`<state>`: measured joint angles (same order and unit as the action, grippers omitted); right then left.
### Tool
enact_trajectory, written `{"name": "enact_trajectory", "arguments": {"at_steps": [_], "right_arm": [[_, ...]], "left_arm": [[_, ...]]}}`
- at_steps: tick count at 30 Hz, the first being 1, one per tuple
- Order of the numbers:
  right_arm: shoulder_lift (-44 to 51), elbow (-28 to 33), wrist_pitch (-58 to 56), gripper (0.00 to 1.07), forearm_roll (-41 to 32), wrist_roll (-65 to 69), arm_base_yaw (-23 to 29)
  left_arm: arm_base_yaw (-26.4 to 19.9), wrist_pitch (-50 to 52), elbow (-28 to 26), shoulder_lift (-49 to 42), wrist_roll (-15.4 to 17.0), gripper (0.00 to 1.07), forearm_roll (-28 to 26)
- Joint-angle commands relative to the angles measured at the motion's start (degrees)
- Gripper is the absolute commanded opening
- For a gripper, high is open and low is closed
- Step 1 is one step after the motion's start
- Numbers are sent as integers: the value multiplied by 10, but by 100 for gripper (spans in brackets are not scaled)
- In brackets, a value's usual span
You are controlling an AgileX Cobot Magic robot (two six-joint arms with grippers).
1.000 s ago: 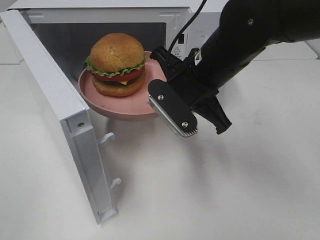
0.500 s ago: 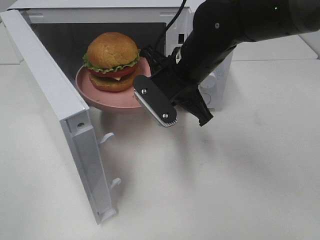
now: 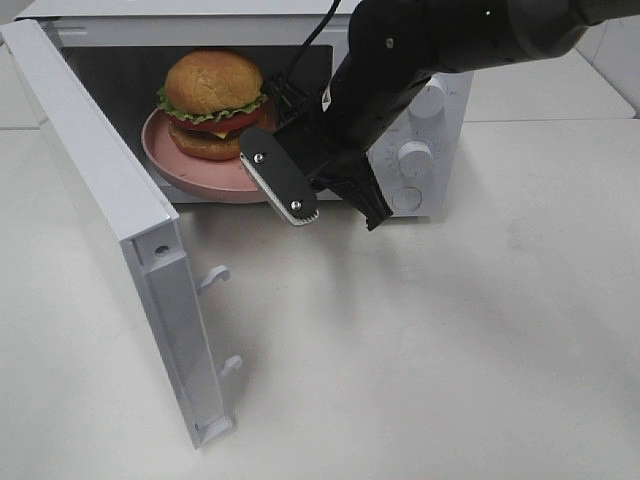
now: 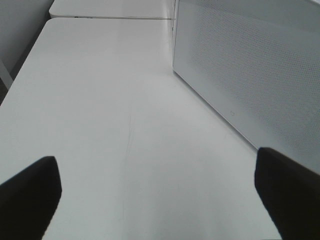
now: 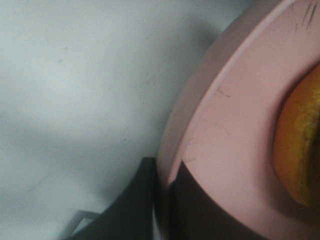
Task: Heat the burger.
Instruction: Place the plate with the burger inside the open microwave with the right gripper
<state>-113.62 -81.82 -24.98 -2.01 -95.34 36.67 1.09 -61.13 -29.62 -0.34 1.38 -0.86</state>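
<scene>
From high I see the burger [image 3: 212,105] at the microwave [image 3: 445,125] mouth and my right gripper [image 5: 164,200] pinching the plate [image 5: 225,125]; only a wrist view shows my left gripper [image 4: 157,195] spread nearby.

1. Open microwave door [image 3: 110,215] walls off the left, from upper left to lower centre
2. Microwave cavity [image 3: 110,80], upper centre, is crowded by pink plate [image 3: 185,170], burger [image 3: 212,90] and right tool [image 5: 165,167]
3. Desk [image 3: 470,340] lies open across the lower right
</scene>
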Motion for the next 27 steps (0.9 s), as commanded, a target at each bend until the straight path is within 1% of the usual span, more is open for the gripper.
{"name": "enact_trajectory", "arguments": {"at_steps": [1,2,4,7,9,11,12,15,17,19,21,22,24,27], "right_arm": [[-9,-33,15,0,3,11,1],[-9,-33,15,0,3,11,1],[-30,-61,11,0,20,26,1],[-34,-67,9,0,20,31,1],[-57,-102,-8,0,34,54,1],[-61,-108,-11,0,37,54,1],[-70,-122,-18,0,46,58,1],[-76,-130,-21,0,48,64,2],[-95,-156,-19,0,48,89,2],[-99,-163,-19,0,49,99,2],[-108,-174,-20,1,62,116,2],[-117,-187,-22,1,80,140,2],[-121,-194,-25,1,89,151,2],[-138,-225,-36,2,108,171,2]], "left_arm": [[-2,-1,1,-10,0,98,1],[-2,-1,1,-10,0,98,1],[-2,-1,1,-10,0,98,1],[-2,-1,1,-10,0,98,1],[-2,-1,1,-10,0,98,1],[-2,-1,1,-10,0,98,1],[-2,-1,1,-10,0,98,1],[-2,-1,1,-10,0,98,1],[-2,-1,1,-10,0,98,1],[-2,-1,1,-10,0,98,1],[-2,-1,1,-10,0,98,1],[-2,-1,1,-10,0,98,1],[-2,-1,1,-10,0,98,1],[-2,-1,1,-10,0,98,1]]}}
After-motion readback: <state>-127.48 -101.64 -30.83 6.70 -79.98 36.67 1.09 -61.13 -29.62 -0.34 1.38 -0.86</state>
